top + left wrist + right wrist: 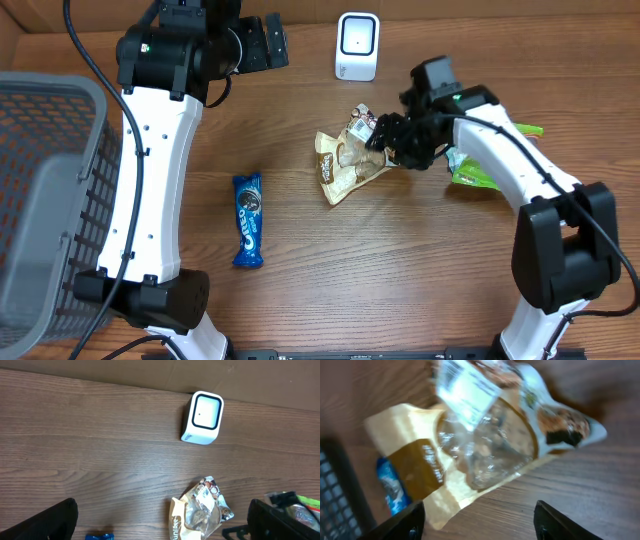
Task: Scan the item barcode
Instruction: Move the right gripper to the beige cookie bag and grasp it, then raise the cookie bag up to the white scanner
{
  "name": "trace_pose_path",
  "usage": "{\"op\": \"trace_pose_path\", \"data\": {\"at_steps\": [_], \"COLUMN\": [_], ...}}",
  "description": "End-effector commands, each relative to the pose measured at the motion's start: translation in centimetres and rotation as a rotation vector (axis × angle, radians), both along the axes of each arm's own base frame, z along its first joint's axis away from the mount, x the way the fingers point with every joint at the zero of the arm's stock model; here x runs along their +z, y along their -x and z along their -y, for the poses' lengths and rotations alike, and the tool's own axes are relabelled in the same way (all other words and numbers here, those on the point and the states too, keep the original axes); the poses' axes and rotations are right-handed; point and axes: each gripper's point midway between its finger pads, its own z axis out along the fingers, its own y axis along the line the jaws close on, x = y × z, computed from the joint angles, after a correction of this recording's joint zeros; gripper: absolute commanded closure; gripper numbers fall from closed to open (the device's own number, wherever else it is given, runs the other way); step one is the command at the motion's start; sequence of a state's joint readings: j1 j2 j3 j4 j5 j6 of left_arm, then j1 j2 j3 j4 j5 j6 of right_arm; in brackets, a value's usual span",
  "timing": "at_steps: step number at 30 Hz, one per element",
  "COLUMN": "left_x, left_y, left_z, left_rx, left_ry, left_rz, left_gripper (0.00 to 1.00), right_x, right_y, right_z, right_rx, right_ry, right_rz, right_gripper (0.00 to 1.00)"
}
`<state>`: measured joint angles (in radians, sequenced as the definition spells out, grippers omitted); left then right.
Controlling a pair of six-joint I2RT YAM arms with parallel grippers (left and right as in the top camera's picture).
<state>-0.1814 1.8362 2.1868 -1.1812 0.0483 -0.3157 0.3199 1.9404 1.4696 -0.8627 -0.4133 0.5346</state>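
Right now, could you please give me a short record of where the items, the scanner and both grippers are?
scanner: white barcode scanner, upright at the far side
item: tan and clear snack bag, lying in the middle, white label showing
right gripper: open, over the bag's right end, not clamping it
left gripper: open, empty, left of the scanner
other items: Oreo pack flat, left of the bag; green packet right of it, partly hidden
basket: grey wire basket at the left edge
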Motion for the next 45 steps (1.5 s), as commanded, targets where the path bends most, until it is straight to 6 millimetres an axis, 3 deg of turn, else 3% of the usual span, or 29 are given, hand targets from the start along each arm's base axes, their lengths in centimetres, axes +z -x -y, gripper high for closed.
{"op": "trace_pose_path", "data": {"at_steps": [1, 7, 13, 19, 23, 30, 32, 35, 41, 43, 45], "left_x": [1.9, 1.9, 1.9, 1.9, 1.9, 1.9, 1.9, 1.9, 1.9, 1.9, 1.9], "left_y": [0.5, 0.5, 0.5, 0.5, 0.5, 0.5, 0.5, 0.5, 0.5, 0.5, 0.5], "left_z": [0.1, 0.1, 0.1, 0.1, 0.1, 0.1, 0.1, 0.1, 0.1, 0.1, 0.1], "left_rx": [0.002, 0.003, 0.002, 0.002, 0.003, 0.002, 0.003, 0.002, 0.002, 0.003, 0.002], "left_ry": [0.018, 0.017, 0.018, 0.018, 0.017, 0.018, 0.017, 0.018, 0.018, 0.017, 0.018], "left_rz": [0.044, 0.044, 0.044, 0.044, 0.044, 0.044, 0.044, 0.044, 0.044, 0.044, 0.044], "left_gripper": [0.00, 0.00, 0.00, 0.00, 0.00, 0.00, 0.00, 0.00, 0.00, 0.00, 0.00], "right_x": [-2.0, -3.8, -5.1, -8.6, -9.1, -8.0, -7.0, -5.6, -0.7, -1.0, -2.5], "right_y": [0.4, 0.5, -0.3, 0.1, -0.9, -4.1, -5.7, -5.9, -4.1, -3.5, -2.9], "right_z": [-0.3, -2.3, -0.9, -0.7, 0.9, 1.8, 3.6, 3.2, 0.6, 1.1, 2.2], "right_rx": [-0.121, -0.093, -0.121, 0.000, 0.049, 0.489, 0.444, 0.389, 0.123, -0.031, -0.180], "right_ry": [0.096, 0.115, 0.224, 0.302, 0.418, 0.616, 0.744, 0.711, 0.382, 0.320, 0.310], "right_rz": [-0.003, 0.073, 0.112, 0.108, 0.177, 0.453, 0.499, 0.484, 0.313, 0.212, 0.117], "right_gripper": [0.29, 0.26, 0.27, 0.31, 0.32, 0.31, 0.31, 0.28, 0.20, 0.19, 0.18]}}
